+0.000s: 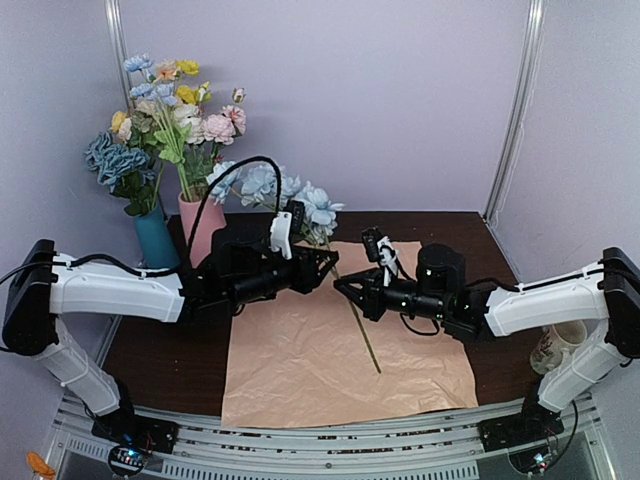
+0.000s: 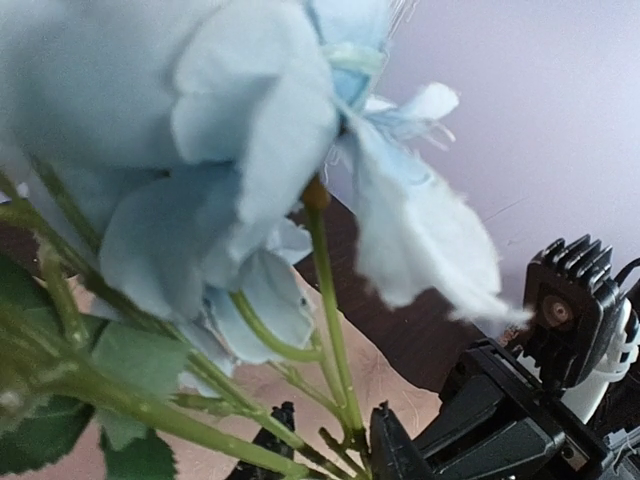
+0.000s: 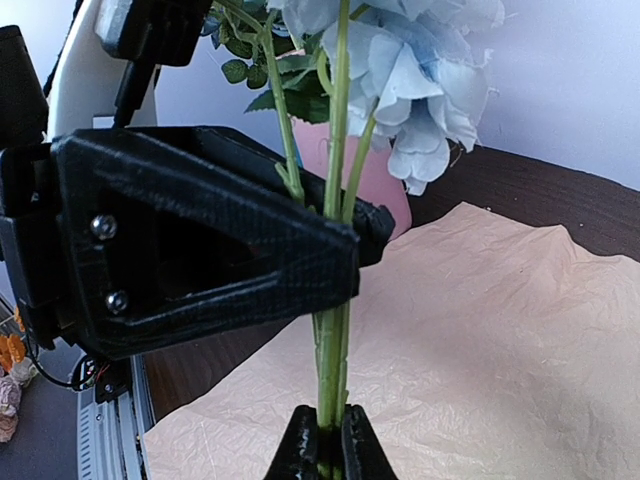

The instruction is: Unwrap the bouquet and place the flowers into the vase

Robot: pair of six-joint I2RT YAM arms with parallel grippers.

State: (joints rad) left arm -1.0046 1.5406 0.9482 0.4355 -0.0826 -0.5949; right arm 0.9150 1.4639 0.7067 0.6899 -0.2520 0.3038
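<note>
Between my two grippers, above the spread sheet of peach paper (image 1: 300, 370), the flowers (image 1: 312, 205) are held up by their green stems (image 3: 333, 350).

Right gripper (image 1: 342, 285): closed tight on the stems. Below this grip one stem runs on down to the paper, toward my bases.

Left gripper (image 1: 330, 262): placed around the same stems, just above the right gripper's grip. Its jaws are set to a small gap with the stems inside. Whether they press the stems I cannot tell.

Light blue blooms sit directly beyond the left gripper's tips, leaning toward the back wall.

Pink vase (image 1: 200, 228): upright on the worktop (image 1: 460, 235), beyond and left of the left gripper, near the paper's far left corner. It carries pastel blooms. A teal vase (image 1: 155, 240) with a blue hydrangea (image 1: 110, 160) stands just left of it.
</note>
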